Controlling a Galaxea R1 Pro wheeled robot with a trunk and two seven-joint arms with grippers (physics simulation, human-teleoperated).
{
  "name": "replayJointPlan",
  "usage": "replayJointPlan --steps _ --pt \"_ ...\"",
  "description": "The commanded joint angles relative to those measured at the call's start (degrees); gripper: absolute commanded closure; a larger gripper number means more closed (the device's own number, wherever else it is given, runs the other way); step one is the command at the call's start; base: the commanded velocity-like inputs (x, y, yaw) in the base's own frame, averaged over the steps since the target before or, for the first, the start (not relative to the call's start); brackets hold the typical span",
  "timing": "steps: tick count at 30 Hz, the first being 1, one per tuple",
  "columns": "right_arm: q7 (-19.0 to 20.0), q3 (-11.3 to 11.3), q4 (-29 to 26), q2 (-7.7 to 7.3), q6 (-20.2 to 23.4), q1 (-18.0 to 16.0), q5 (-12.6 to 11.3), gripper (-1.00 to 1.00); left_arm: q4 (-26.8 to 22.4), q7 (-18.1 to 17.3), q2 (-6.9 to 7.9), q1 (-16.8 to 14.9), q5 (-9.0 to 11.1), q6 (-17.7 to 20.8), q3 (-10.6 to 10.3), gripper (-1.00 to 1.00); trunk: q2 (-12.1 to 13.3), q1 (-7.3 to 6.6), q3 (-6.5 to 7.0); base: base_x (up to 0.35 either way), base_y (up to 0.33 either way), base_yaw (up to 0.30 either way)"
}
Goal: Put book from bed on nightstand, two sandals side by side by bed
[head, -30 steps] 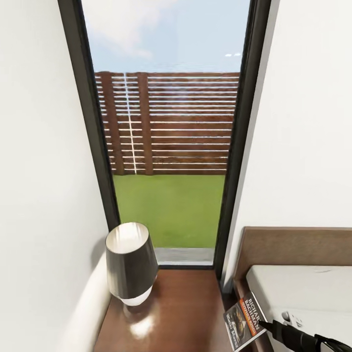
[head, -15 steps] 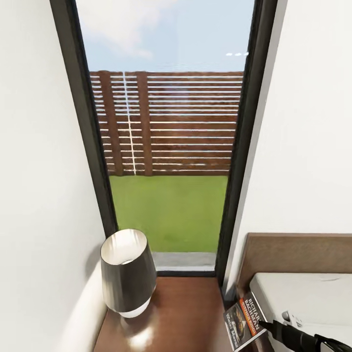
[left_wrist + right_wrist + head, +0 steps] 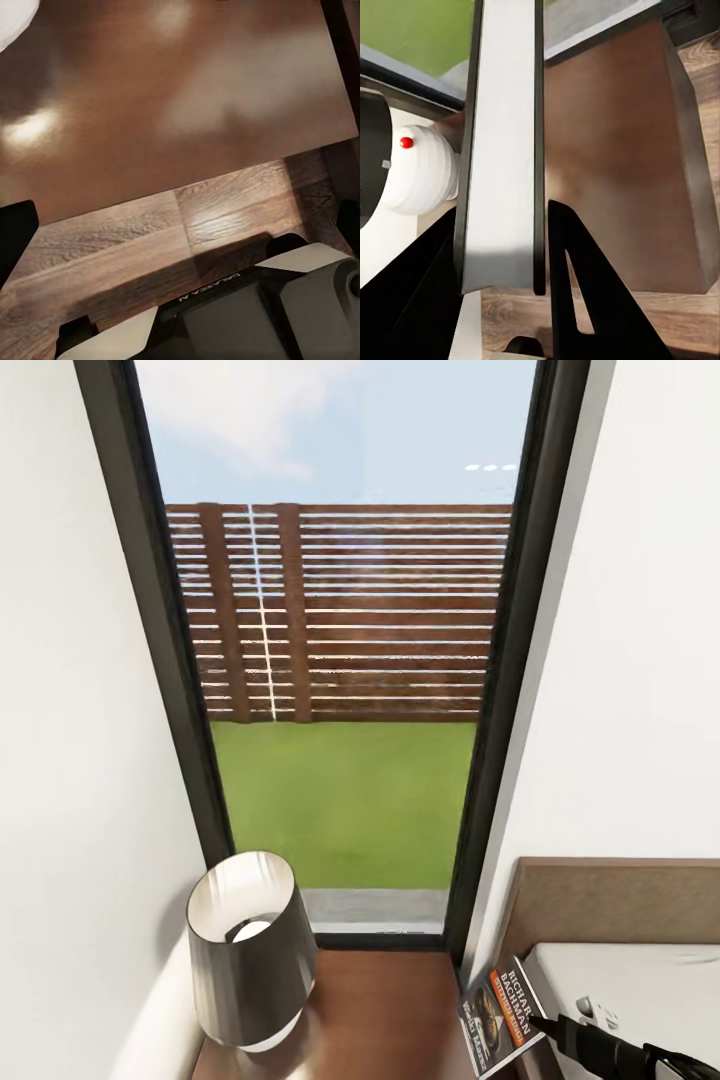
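judging from the book (image 3: 501, 1015) clamped upright in the right jaws (image 3: 506, 225) over the nightstand (image 3: 385, 1015), it is not yet set down, and both sandals are left; left jaws' state cannot be told.

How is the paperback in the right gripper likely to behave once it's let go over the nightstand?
The book is thick and pinched by one edge in the right gripper, so it probably flexes only a little. It hangs tilted, so it would likely flop flat. The nightstand looks glossy, so it might slide slightly.
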Motion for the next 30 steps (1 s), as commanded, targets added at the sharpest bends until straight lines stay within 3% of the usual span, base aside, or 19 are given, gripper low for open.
replayJointPlan --steps 1,30 --pt "0.3 0.4 0.1 -0.01 0.3 -0.1 -0.6 1.00 0.1 -0.2 0.01 -0.1 0.5 -0.2 -0.5 -1.00 -0.1 0.03 -0.11 0.025 0.000 0.000" --pt "0.7 0.4 0.1 -0.04 0.4 -0.1 -0.6 1.00 0.1 -0.5 0.01 -0.1 0.4 -0.2 -0.5 -1.00 -0.1 0.03 -0.11 0.001 0.000 0.000"
